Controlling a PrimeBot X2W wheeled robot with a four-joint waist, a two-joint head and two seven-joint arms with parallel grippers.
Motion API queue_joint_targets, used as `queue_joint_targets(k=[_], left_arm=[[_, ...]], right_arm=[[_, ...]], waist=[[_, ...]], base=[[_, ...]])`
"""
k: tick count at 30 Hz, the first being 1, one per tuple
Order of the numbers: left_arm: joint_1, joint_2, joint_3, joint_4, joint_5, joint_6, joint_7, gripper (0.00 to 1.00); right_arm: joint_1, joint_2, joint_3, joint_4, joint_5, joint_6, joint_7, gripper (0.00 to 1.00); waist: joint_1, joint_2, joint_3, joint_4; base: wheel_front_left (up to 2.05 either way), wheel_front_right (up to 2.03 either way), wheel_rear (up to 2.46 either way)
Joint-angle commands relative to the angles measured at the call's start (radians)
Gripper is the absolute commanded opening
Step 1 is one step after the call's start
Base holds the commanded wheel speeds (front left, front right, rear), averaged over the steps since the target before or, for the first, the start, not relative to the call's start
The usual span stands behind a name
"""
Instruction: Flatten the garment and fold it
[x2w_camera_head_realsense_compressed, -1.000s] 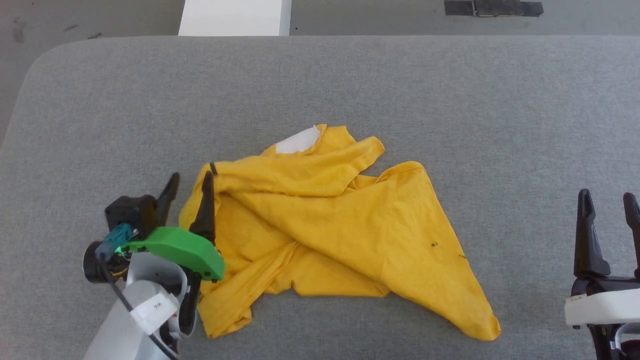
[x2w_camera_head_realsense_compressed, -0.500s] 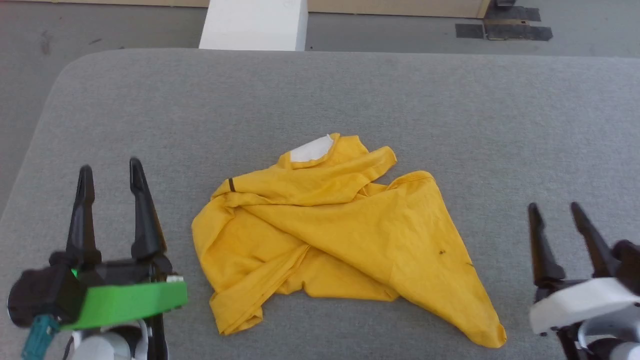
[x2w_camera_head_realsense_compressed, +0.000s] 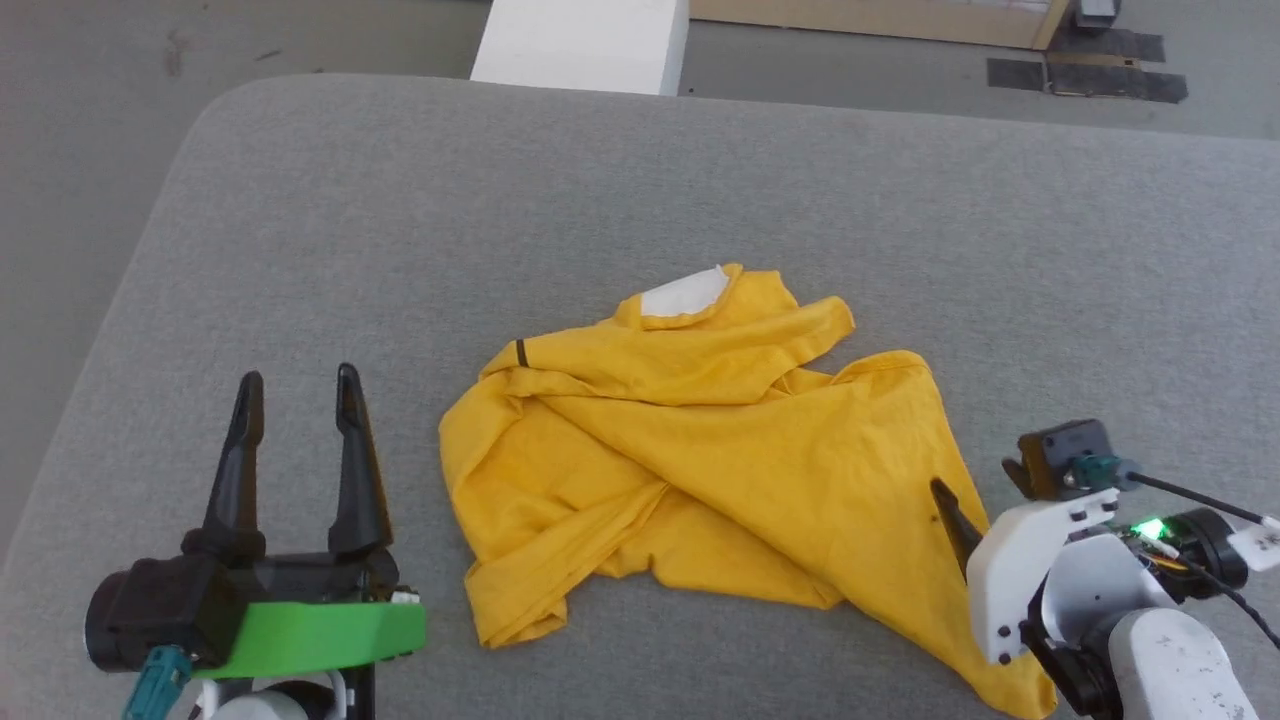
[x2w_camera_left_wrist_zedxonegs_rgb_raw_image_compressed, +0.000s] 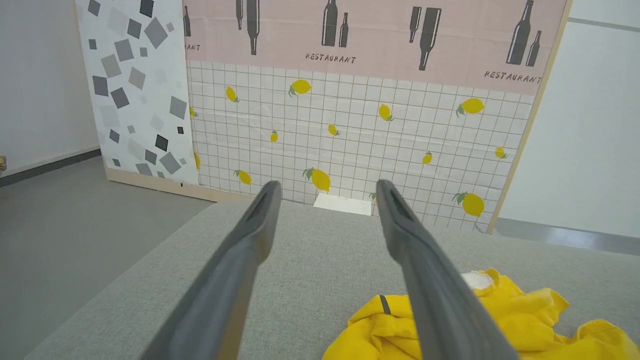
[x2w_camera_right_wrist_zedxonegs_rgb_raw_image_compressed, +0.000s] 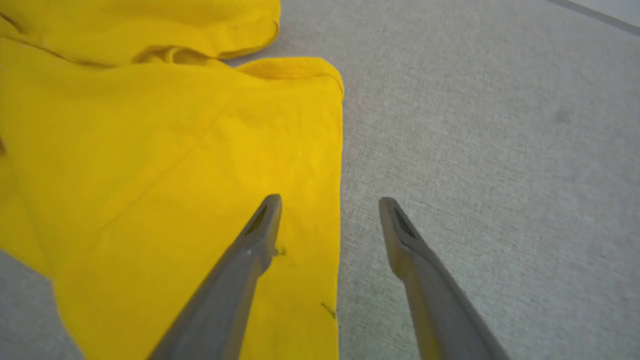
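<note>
The garment, a bright yellow T-shirt, lies crumpled in the middle of the grey padded table, its white neck patch at the far side. My left gripper stands open at the lower left, apart from the cloth and holding nothing. In the left wrist view the left gripper points across the table, with the garment at the lower right. My right gripper is open and tilted down over the garment, one finger above the cloth and the other above bare table. One dark finger shows over the shirt's near right part.
A white block stands just beyond the table's far edge. Dark tape strips lie on the floor at the back right. A lemon-patterned panel stands behind the table. The table's rounded left corner drops to grey floor.
The head camera has shifted. My left gripper has pulled back from the garment's left edge and opened wider. My right arm has swung in over the garment's near right part.
</note>
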Motion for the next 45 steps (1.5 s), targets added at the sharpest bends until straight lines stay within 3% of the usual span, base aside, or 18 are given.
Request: queue_joint_targets(k=[1,4,5,6,11,18,26,31,32,33,34,40,45], left_arm=[[0.007,-0.006,0.000,0.004,0.005,-0.008,-0.004,1.00],[0.004,-0.012,0.001,0.012,0.008,-0.019,-0.004,1.00],[0.003,-0.014,0.003,0.015,0.009,-0.022,-0.004,1.00],[0.003,-0.015,0.005,0.016,0.010,-0.025,-0.004,1.00],[-0.003,-0.020,0.021,0.020,0.012,-0.036,-0.004,1.00],[0.001,-0.026,0.026,0.038,0.012,-0.051,-0.004,1.00],[0.000,-0.032,0.026,0.052,0.006,-0.062,-0.005,1.00],[-0.007,-0.034,0.026,0.062,0.008,-0.069,-0.005,1.00],[-0.006,-0.034,0.026,0.065,0.008,-0.070,-0.005,1.00],[-0.006,-0.034,0.026,0.068,0.009,-0.071,-0.005,1.00],[-0.005,-0.034,0.026,0.072,0.010,-0.072,-0.005,1.00],[-0.005,-0.034,0.022,0.080,0.021,-0.076,-0.005,1.00],[-0.010,-0.035,0.022,0.073,0.024,-0.078,-0.005,1.00]], right_arm=[[-0.021,-0.008,0.005,0.024,-0.007,-0.002,0.004,1.00],[-0.034,-0.004,0.019,0.095,0.015,-0.002,0.012,1.00],[-0.039,0.003,0.015,0.117,0.029,-0.002,0.010,0.24],[-0.045,0.002,0.020,0.132,0.031,-0.002,0.007,0.00],[-0.123,0.003,-0.015,0.155,0.045,-0.002,-0.073,0.00],[-0.174,-0.035,-0.249,0.091,0.012,-0.002,-0.131,0.00],[0.080,0.023,-0.599,-0.026,-0.019,-0.002,-0.087,0.00],[0.211,0.072,-0.704,-0.015,-0.060,-0.002,-0.098,0.00],[0.220,0.076,-0.706,-0.011,-0.065,-0.002,-0.115,0.16],[0.223,0.079,-0.703,-0.007,-0.069,-0.002,-0.127,0.78],[0.219,0.081,-0.696,-0.003,-0.071,-0.002,-0.146,1.00],[0.139,0.084,-0.573,-0.055,-0.027,-0.002,-0.228,1.00],[0.069,0.083,-0.418,-0.144,-0.024,-0.002,-0.192,1.00]], waist=[[0.0000,0.0000,0.005,0.014],[0.0000,0.0000,0.009,0.021],[0.0000,0.0000,0.011,0.022],[0.0000,0.0000,0.013,0.022],[0.0000,0.0000,0.019,-0.004],[0.0000,0.0000,0.003,-0.060],[0.0000,0.0000,0.019,-0.107],[0.0000,0.0000,0.028,-0.123],[0.0000,0.0000,0.028,-0.128],[0.0000,0.0000,0.027,-0.132],[0.0000,0.0000,0.025,-0.136],[0.0000,0.0000,0.013,-0.149],[0.0000,0.0000,0.022,-0.145]], base=[[0.00,0.00,0.00],[0.00,0.00,0.00],[0.00,0.00,0.00],[0.00,0.00,0.00],[0.00,0.00,0.00],[0.00,0.00,0.00],[0.00,0.00,0.00],[0.00,0.00,0.00],[0.00,0.00,0.00],[0.00,0.00,0.00],[0.00,0.00,0.00],[0.00,0.00,0.00],[0.00,0.00,0.00]])
